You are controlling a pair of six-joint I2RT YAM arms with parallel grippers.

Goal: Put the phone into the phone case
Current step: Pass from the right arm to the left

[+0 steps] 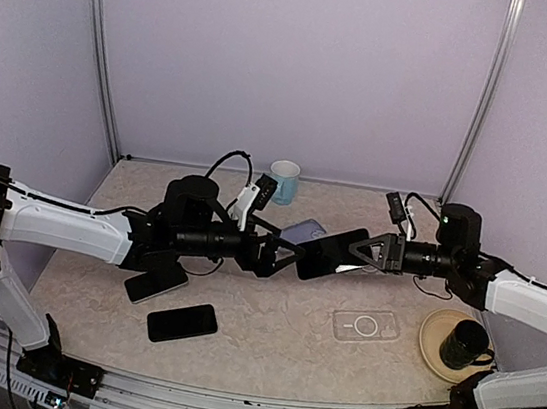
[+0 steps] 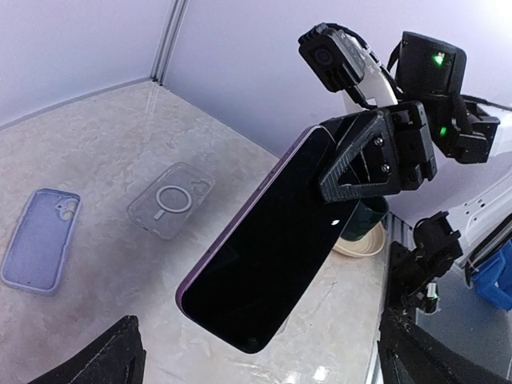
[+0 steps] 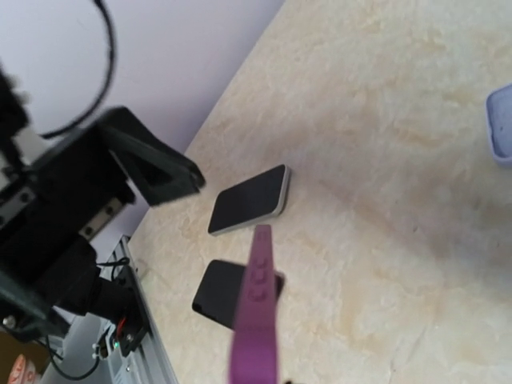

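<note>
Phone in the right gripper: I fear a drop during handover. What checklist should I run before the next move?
1. Right gripper shut on phone, held in the air: ok.
2. Left gripper open, facing the phone: ok.
3. Phone far enough inside the left jaws: cannot tell.
4. Lavender case lying free: ok.
5. Clear case lying free: ok.
</note>
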